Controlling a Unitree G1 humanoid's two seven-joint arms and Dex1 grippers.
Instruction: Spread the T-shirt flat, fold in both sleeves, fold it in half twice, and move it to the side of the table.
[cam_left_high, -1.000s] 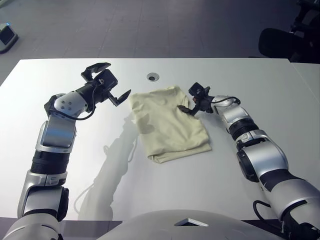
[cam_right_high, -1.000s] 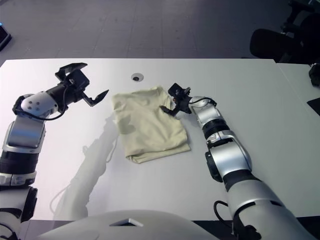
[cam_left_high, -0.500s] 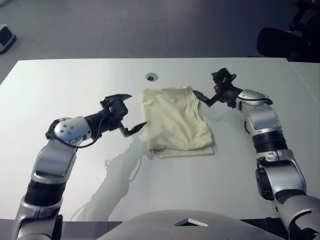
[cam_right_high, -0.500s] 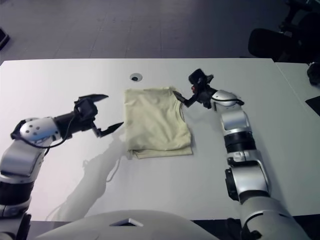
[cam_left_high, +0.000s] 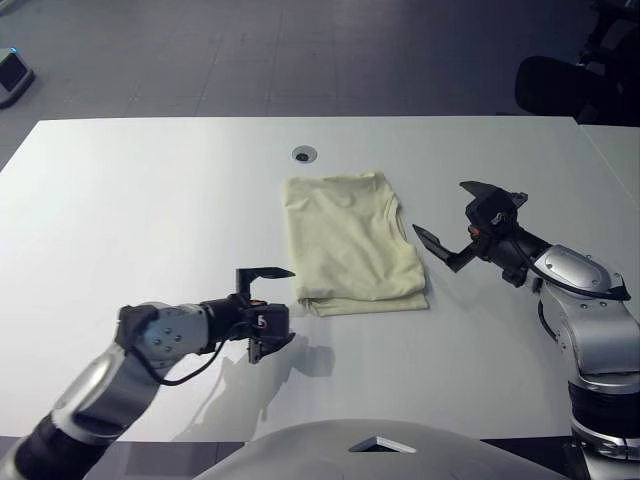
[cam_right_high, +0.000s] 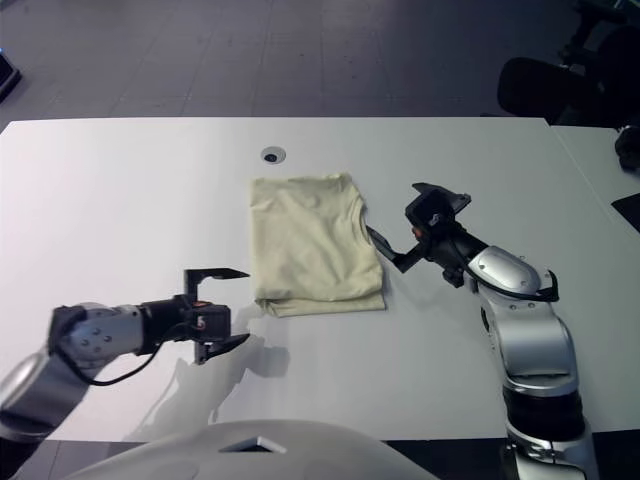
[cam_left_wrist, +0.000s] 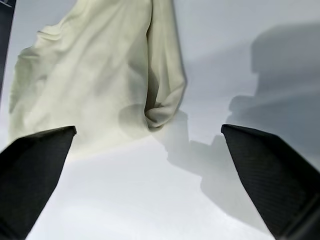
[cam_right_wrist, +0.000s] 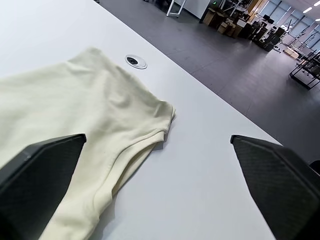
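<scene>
One pale-yellow T-shirt (cam_left_high: 350, 240), folded into a rectangle, flat at the middle of the white counter (cam_left_high: 150, 200), just short of a round cable hole (cam_left_high: 304, 154). Left end effector (cam_left_high: 290, 305) spread wide, gripping nothing, low over the counter just off the T-shirt's near left corner. Right end effector (cam_left_high: 440, 207) likewise wide open and bare, just beside the T-shirt's right edge, apart from the cloth.

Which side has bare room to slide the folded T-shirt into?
Far-left table, between T-shirt and left edge, is bare; so is the far-right corner. Crowded: left end effector at its near-left corner, right end effector beside its right edge.
</scene>
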